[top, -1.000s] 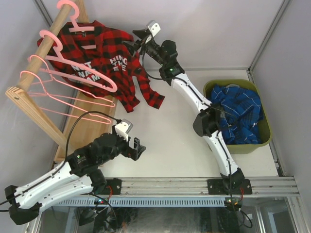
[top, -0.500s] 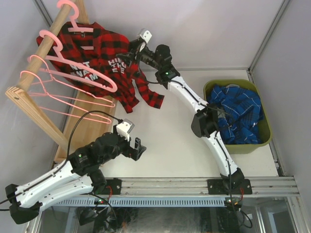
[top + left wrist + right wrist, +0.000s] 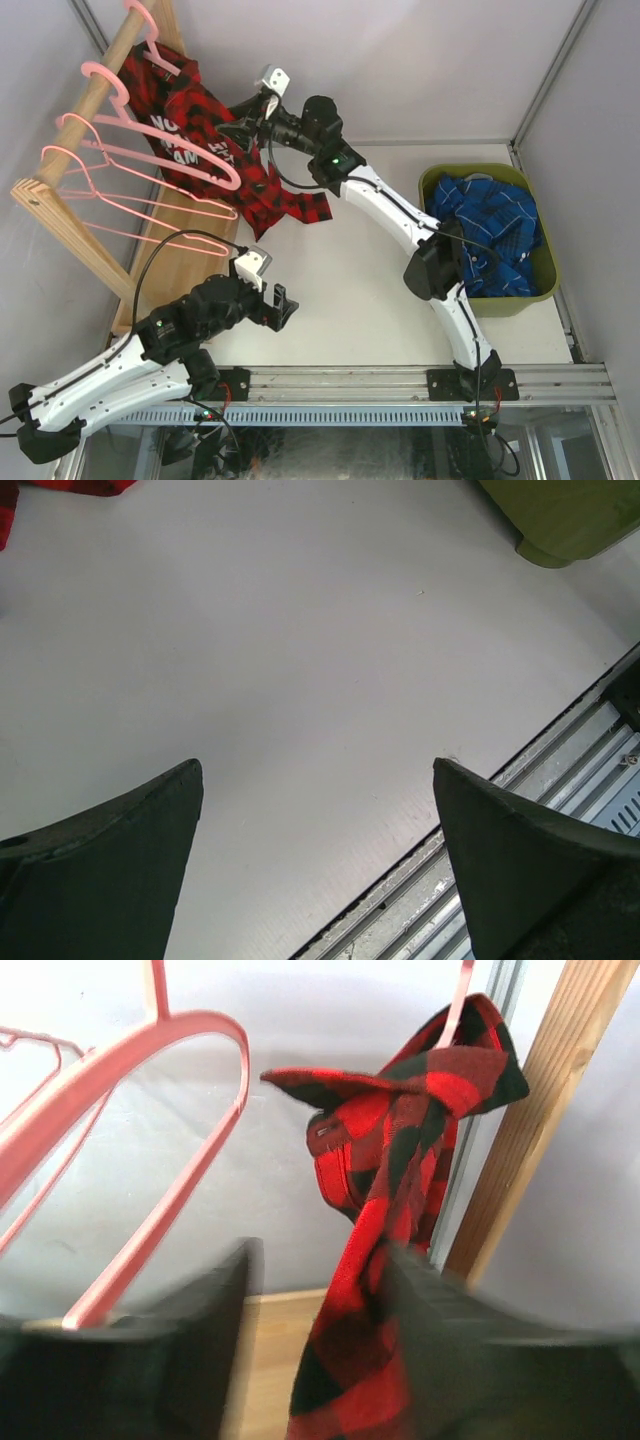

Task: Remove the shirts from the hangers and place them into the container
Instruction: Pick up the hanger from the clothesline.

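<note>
We note red-black plaid shirt [image 3: 200,150], white lettering: hanging bunched and twisted on far pink hanger [image 3: 152,45], hem and one sleeve trailing low toward table. We count three bare pink hangers [image 3: 215,168] nearer along same rail, hooks over it, frames tilted. Olive-green container [image 3: 515,303] upright at table's right side. Blue plaid shirt [image 3: 500,225], white lines, lies crumpled inside, filling most of it.
</note>
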Controlling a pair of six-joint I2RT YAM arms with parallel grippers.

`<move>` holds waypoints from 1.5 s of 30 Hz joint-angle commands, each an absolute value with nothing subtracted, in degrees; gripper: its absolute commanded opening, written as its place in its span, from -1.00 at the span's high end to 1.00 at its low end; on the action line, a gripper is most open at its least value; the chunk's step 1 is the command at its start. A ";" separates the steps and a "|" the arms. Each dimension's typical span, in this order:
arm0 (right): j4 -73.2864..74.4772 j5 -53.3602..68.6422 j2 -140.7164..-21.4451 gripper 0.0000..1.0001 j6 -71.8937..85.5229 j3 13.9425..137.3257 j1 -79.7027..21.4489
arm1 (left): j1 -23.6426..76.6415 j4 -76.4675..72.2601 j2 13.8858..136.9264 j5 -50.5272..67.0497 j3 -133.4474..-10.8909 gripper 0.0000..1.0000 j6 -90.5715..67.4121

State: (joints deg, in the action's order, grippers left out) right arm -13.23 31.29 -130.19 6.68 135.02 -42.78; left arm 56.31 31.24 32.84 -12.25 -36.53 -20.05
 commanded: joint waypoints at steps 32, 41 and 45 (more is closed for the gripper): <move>-6.35 15.43 -115.30 1.00 -0.65 127.74 -48.77 | 56.43 31.64 30.94 -14.26 -38.26 -0.99 -21.72; 4.73 12.95 -119.31 0.90 -2.01 133.63 -49.66 | 56.43 31.82 30.74 -13.97 -38.56 -0.99 -21.80; 6.33 13.08 -121.42 0.83 -1.57 135.14 -49.57 | 56.43 31.79 30.94 -13.82 -38.67 -0.99 -21.76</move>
